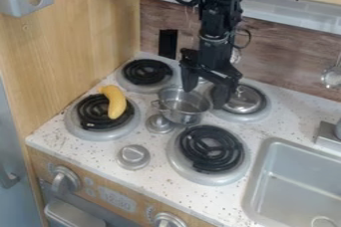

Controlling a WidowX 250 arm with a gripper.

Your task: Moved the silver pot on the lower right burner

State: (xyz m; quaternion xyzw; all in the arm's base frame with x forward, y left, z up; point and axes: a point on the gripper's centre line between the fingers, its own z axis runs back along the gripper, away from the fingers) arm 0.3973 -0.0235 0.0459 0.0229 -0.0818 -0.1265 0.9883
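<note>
Though the panel's lettering (118, 198) is blurred, the claw (205, 97) seemingly overhangs the pot (181, 107).

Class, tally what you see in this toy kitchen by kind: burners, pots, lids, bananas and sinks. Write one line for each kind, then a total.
Burners: 4
Pots: 1
Lids: 1
Bananas: 1
Sinks: 1
Total: 8

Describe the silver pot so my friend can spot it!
Look at the white stovetop with black coils. Between them, by the black gripper, sits the silver pot. It's open, so you can see inside, unlike the shiny domed lid to its right.
</note>
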